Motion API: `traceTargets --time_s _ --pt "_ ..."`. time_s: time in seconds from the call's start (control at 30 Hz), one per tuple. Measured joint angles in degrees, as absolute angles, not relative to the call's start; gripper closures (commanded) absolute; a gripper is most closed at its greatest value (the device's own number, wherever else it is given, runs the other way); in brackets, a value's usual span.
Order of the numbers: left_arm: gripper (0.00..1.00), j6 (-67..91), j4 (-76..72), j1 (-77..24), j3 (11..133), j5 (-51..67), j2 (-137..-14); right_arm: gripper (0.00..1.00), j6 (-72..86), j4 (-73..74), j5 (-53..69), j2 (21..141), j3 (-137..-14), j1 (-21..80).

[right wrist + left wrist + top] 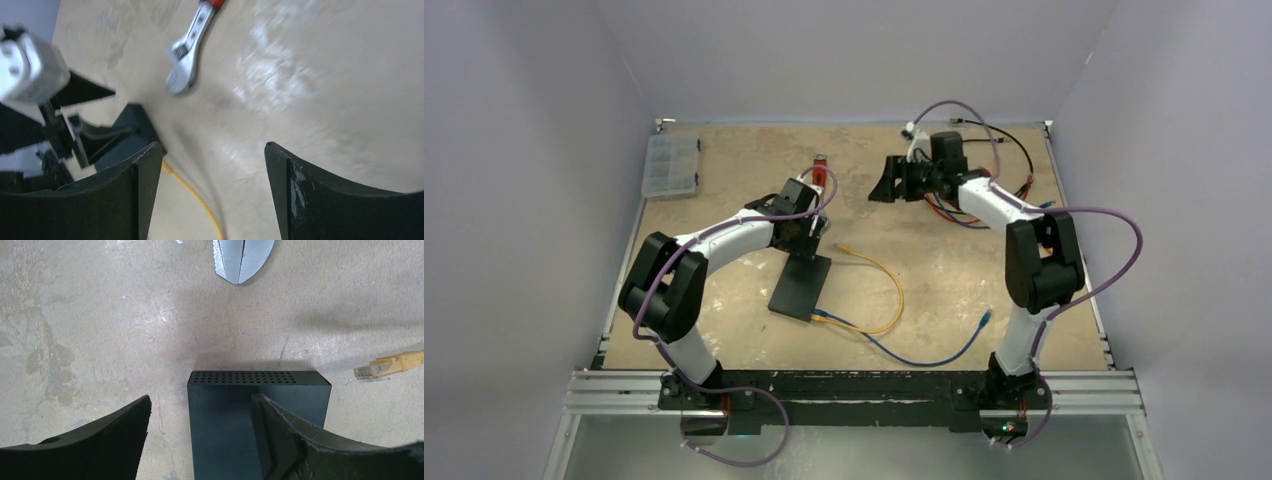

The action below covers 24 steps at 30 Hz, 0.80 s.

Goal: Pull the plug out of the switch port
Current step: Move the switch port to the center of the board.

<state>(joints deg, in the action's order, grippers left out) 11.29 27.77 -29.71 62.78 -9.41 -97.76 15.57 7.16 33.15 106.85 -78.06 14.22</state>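
Matte black switch (220,435), perforated end

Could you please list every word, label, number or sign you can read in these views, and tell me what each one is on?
No readable text in any view.
The switch: plain black top and vent holes, no label showing.
The wrench: blurred, any marking is unreadable.
The compartment box: too small to tell.
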Motion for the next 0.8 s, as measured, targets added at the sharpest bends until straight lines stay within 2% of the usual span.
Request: traceTargets --time_s 0.33,0.6,0.8 --pt "0.28 11.3 27.7 -28.5 62.8 -7.3 -97.8 0.26 18.1 3.2 36.2 99.7 -63.1 25.2" --pt "0.23 12.4 26.0 -22.4 60.2 3.3 -97.0 0.28 23.0 -3.5 39.2 95.3 -56.5 32.8" --pt "0.18 14.9 24.9 -17.2 55.9 10.7 -94.8 0.29 25.6 -6.9 40.4 95.1 -51.6 34.7"
